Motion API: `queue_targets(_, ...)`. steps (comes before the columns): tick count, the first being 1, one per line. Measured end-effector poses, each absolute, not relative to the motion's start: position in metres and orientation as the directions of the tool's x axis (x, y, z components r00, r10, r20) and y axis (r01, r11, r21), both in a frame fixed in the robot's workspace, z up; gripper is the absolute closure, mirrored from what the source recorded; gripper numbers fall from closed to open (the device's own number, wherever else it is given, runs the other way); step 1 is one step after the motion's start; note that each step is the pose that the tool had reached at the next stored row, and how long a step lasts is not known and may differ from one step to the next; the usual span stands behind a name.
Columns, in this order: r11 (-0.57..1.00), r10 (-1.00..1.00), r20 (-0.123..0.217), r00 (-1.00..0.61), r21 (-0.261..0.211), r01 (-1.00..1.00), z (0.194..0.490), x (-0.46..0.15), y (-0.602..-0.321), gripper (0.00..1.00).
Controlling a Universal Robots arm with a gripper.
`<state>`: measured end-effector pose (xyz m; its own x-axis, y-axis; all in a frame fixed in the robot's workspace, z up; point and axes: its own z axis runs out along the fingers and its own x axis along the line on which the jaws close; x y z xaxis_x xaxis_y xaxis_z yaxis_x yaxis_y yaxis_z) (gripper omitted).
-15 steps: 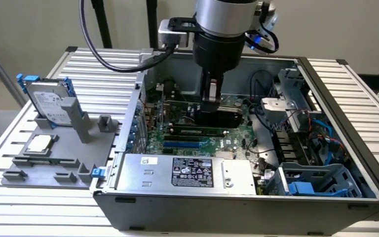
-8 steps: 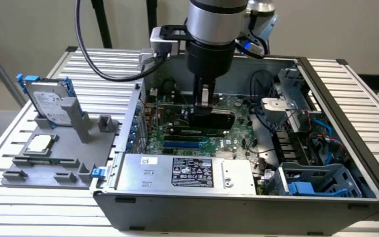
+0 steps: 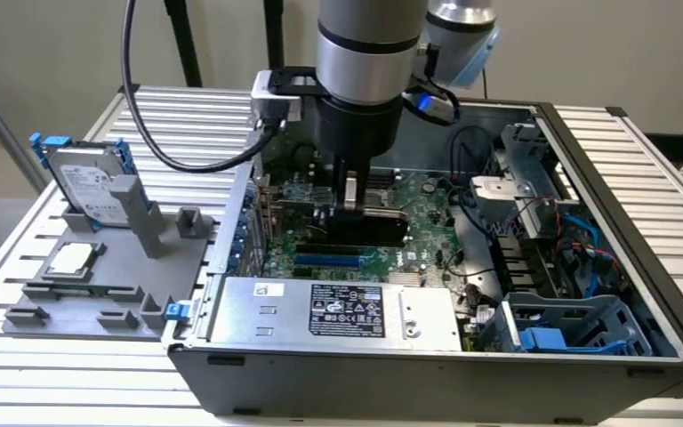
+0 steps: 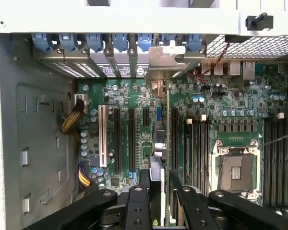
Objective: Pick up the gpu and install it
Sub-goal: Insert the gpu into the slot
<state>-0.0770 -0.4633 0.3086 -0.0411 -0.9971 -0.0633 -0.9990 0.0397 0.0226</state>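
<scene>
My gripper (image 3: 351,209) reaches down inside the open computer case (image 3: 626,205) over the green motherboard (image 3: 419,200). It is shut on the gpu (image 3: 380,229), which looks like a black upright card held on edge just above the board. In the wrist view the gpu (image 4: 164,143) appears edge-on, running from between my fingers (image 4: 137,201) to its silver end bracket (image 4: 172,57) at the case's rear slot openings. The card stands along a black expansion slot (image 4: 175,139), and I cannot tell whether it is seated in it.
A grey fixture (image 3: 104,294) at the exterior view's left holds the silver hard drive with blue rails (image 3: 90,187) and the square CPU chip (image 3: 71,260). Inside the case are the power supply (image 3: 317,310), a drive cage (image 3: 573,325), blue cables (image 3: 573,231) and the CPU socket (image 4: 235,167).
</scene>
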Motion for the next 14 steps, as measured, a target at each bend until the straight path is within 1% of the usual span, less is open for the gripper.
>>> queue_targets(14, 0.042, -0.996, -0.077, -0.043, 0.02, -0.999, 0.284, -0.084, -0.463, 1.0)
